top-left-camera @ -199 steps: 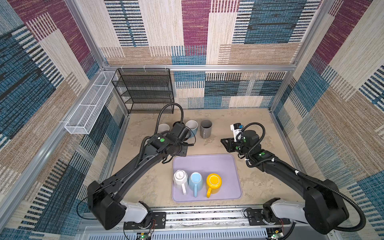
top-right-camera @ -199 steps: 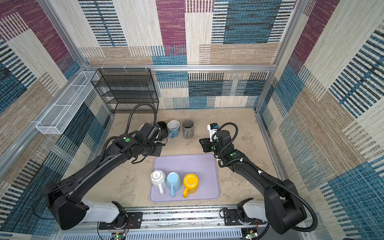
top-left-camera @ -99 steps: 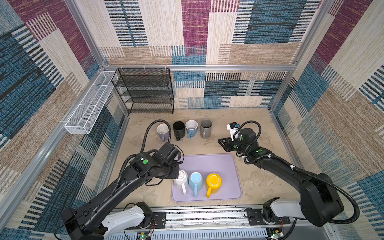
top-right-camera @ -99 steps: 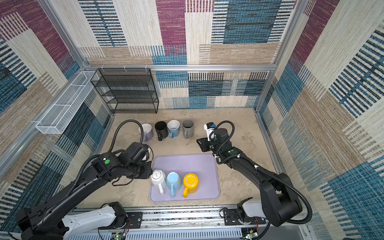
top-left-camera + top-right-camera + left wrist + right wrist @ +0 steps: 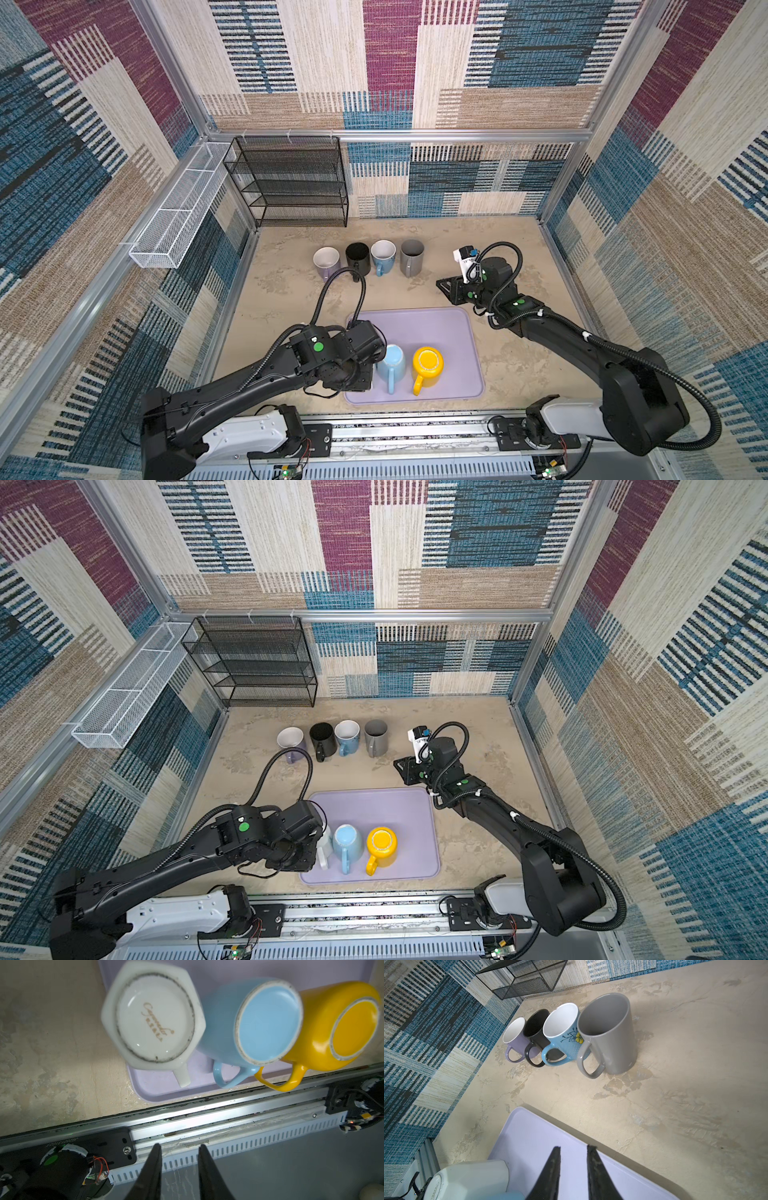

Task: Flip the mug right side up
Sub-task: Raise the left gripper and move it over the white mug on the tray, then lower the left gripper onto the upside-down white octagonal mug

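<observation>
Three mugs stand upside down in a row on the lavender tray (image 5: 415, 328) (image 5: 374, 808). They are a white six-sided mug (image 5: 326, 845) (image 5: 153, 1018), a light blue mug (image 5: 392, 363) (image 5: 268, 1022) and a yellow mug (image 5: 428, 363) (image 5: 353, 1026), all with handles toward the front rail. My left arm hangs over the white mug and hides most of it in a top view. My left gripper (image 5: 179, 1147) is open and empty. My right gripper (image 5: 442, 284) (image 5: 574, 1148) is open and empty above the tray's far right corner.
Four upright mugs line the back: lavender (image 5: 326, 259), black (image 5: 357, 255), blue flowered (image 5: 383, 254) and grey (image 5: 412, 254). A black wire shelf (image 5: 291, 183) stands at the back left. A white mesh basket (image 5: 178, 216) hangs on the left wall. A metal rail (image 5: 207, 1111) runs along the front.
My left arm has left the black mug in the back row and drawn back to the tray's front left, over the white mug. The right arm has shifted only slightly.
</observation>
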